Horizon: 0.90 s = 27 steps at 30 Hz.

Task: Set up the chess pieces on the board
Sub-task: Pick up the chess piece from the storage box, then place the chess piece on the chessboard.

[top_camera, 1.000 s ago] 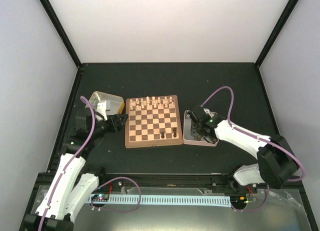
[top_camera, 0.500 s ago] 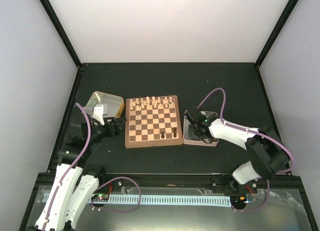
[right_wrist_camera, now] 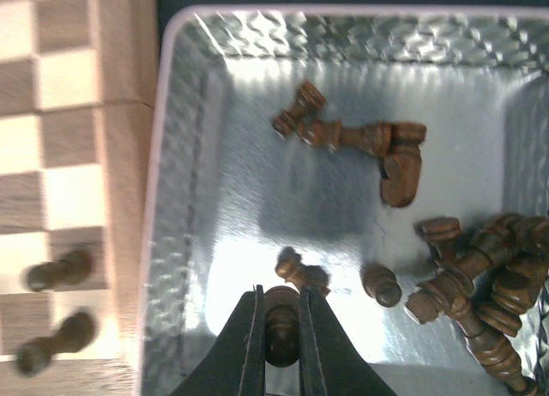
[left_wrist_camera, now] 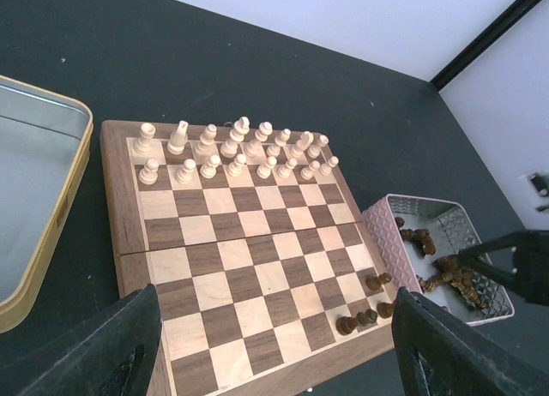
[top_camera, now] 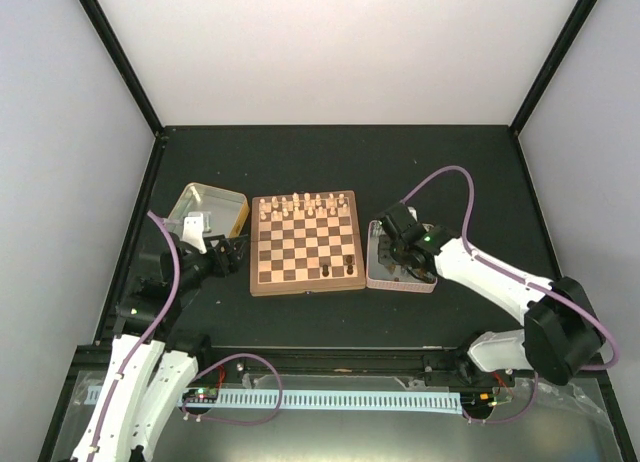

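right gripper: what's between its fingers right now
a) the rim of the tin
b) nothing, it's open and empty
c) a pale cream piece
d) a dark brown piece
d: in the right wrist view the right gripper has its fingers pinched on a dark brown piece, over the floor of the tin.

The dark tabletop [top_camera: 330, 162] is carrying the board [top_camera: 300, 248] centrally, a gold tin [top_camera: 215, 195] lying just left, a silver tin [left_wrist_camera: 383, 235] just right.
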### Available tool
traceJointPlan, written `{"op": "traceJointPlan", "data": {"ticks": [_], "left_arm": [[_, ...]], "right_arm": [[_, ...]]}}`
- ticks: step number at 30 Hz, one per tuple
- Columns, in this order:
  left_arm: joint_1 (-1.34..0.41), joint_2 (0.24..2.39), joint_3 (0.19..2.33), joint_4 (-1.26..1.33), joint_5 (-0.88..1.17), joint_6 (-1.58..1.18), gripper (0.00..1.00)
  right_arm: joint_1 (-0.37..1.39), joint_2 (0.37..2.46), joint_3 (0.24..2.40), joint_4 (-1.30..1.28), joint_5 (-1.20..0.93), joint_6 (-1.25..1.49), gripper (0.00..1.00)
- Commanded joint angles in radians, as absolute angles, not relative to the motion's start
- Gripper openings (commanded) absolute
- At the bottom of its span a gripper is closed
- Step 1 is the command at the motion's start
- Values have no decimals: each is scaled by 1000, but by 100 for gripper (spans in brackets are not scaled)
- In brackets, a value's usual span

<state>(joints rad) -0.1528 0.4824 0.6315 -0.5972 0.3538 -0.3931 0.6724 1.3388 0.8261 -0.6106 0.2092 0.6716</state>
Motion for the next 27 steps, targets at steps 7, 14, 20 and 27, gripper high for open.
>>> {"op": "traceJointPlan", "data": {"ticks": [7,14,20,27], "left_arm": [[-158,495,630,-570,319,-382,76],[-158,501,630,-569,309,-380,76],[-158,495,629,-568,305,-380,76],[-158,500,627,-566,310,-379,77]], "right_arm": [[816,1409,1060,-679,209,666,4],[898,1614,1211,-728,266,646,5],[918,1711,1241,-722,244,636,6],[940,1765,1260,-701,203,609,7]]}}
